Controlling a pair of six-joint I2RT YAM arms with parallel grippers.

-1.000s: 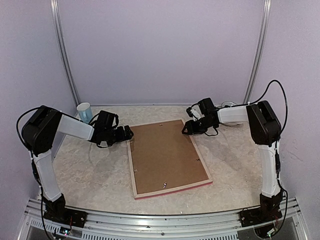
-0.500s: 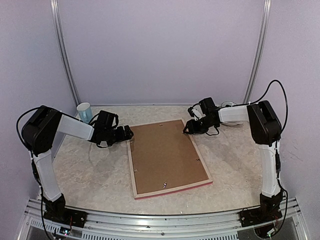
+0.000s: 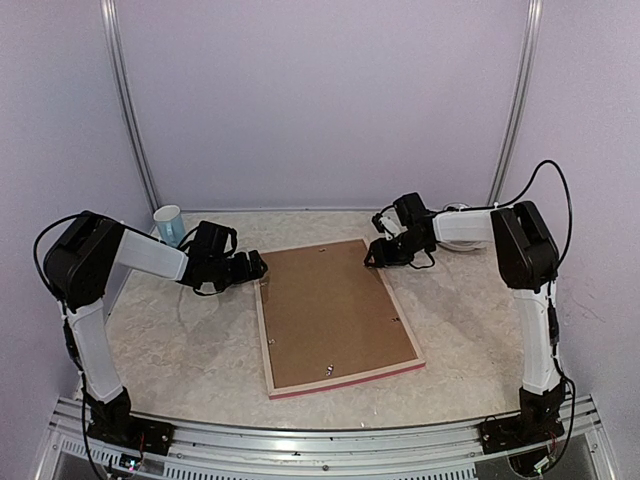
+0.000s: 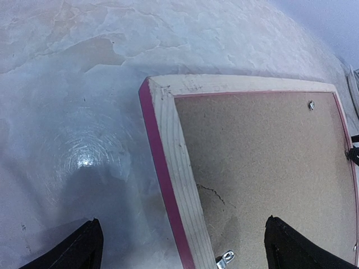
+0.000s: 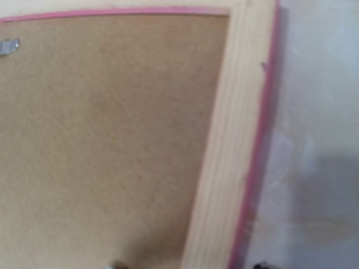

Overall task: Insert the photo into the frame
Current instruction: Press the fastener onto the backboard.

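On the marbled table (image 3: 180,340) the pink frame (image 3: 262,330) lies face down, backing board (image 3: 330,305) seated, the photo unseen. The left gripper (image 3: 253,268) gapes wide at one far corner; the right gripper (image 3: 372,258), spread unclear, hovers at the other. Likely next: working the small tabs (image 4: 225,259).

The left white-and-black arm (image 3: 150,258) reaches from lower left toward centre, its left pincer (image 3: 258,266) spread wide. The right white-and-black arm (image 3: 465,230) folds in from the right edge, its right pincer (image 3: 372,258) partly apart.
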